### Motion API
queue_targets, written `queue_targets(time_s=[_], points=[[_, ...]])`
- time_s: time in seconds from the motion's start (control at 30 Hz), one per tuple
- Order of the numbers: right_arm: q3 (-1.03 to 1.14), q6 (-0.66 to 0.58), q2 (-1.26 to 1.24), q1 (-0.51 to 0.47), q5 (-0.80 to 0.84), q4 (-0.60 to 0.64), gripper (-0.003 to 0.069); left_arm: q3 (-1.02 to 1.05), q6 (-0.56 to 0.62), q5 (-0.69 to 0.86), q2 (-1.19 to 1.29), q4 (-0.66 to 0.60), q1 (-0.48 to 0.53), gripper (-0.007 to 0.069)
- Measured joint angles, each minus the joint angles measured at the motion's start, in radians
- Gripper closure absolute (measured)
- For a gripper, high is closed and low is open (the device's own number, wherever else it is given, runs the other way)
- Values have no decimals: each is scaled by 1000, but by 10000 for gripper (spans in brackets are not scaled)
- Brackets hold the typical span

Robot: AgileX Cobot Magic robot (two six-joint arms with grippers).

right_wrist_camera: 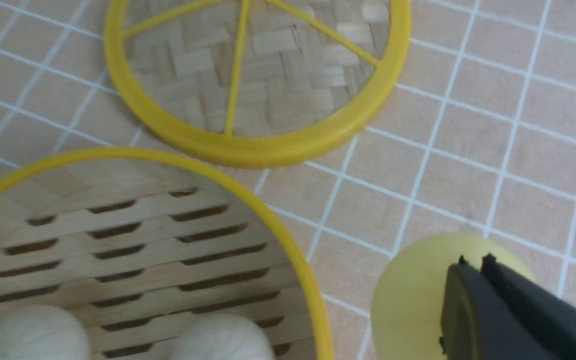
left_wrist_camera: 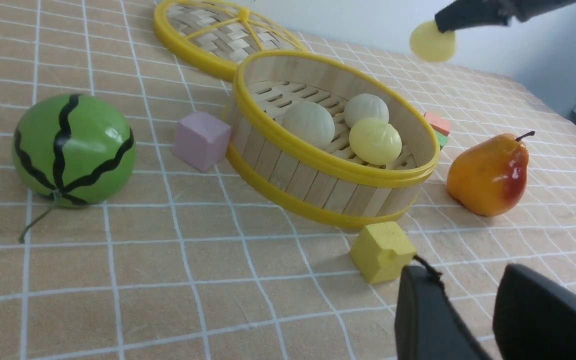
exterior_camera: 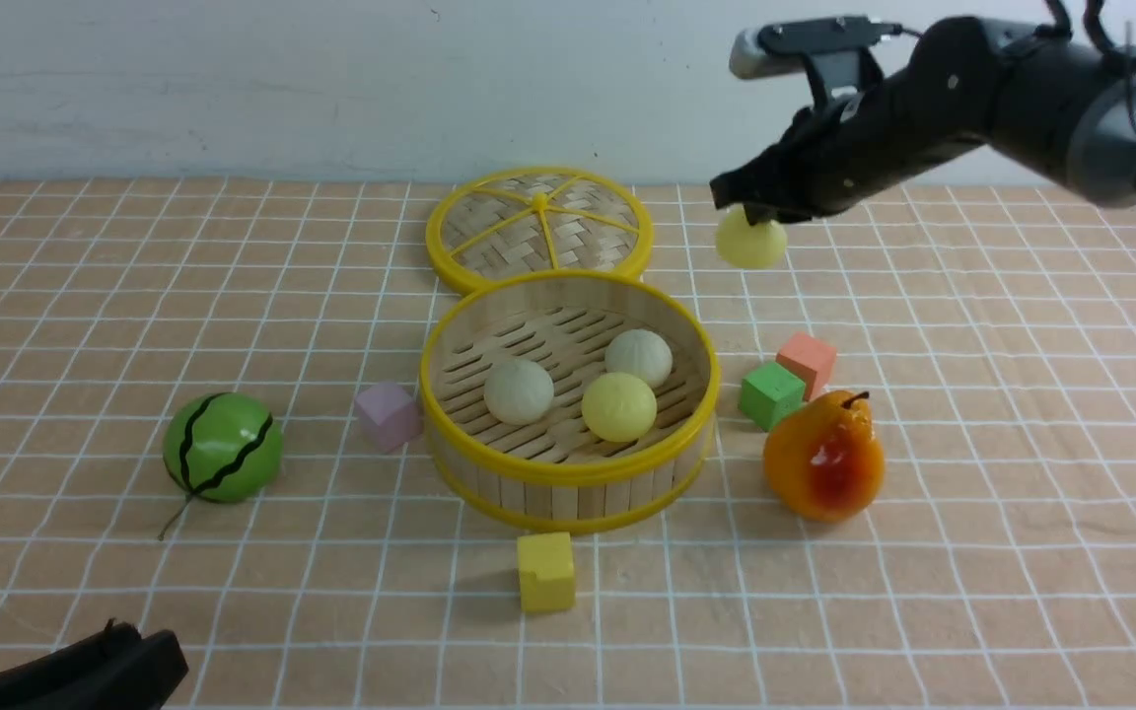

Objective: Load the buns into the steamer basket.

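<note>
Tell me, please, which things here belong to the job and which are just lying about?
Job: steamer basket; inside, two off-white buns and one yellow bun; fourth bun, in right gripper.
Lying about: lid, watermelon ball, pear, pink cube, green cube, orange cube, yellow cube.

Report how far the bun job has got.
Done: two off-white buns and one pale yellow bun lie in the steamer basket. In hand: the fourth bun, pale yellow, hangs in the right jaws, in the air outside the basket's far right rim. Left: carry it over the basket and release.
</note>
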Motion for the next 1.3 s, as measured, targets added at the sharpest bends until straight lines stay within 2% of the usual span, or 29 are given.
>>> queue_targets(time_s=[0.23,0.33,0.7,0.93,1.0,1.07,1.1,1.17,1.23,1.27,1.3], points=[[0,-165,-11,105,46,181,666,0,0,0,0,0,0,407],[0,-198,15,146,29,215,664,0,0,0,0,0,0,407],[0,-203,156,191,-132,200,641,0,0,0,0,0,0,396],[0,-203,216,191,-195,185,529,0,0,0,0,0,0,393],[1,-203,210,191,-190,184,405,0,0,0,0,0,0,389],[1,-203,196,191,-174,181,361,0,0,0,0,0,0,389],[1,-201,169,191,-137,177,302,0,0,0,0,0,0,387],[2,-177,105,189,-52,167,267,0,0,0,0,0,0,387],[2,-140,44,185,27,152,274,0,0,0,0,0,0,387],[4,-111,-26,182,97,120,302,0,0,0,0,0,0,387],[16,-76,-103,178,181,84,361,0,0,0,0,0,0,387]])
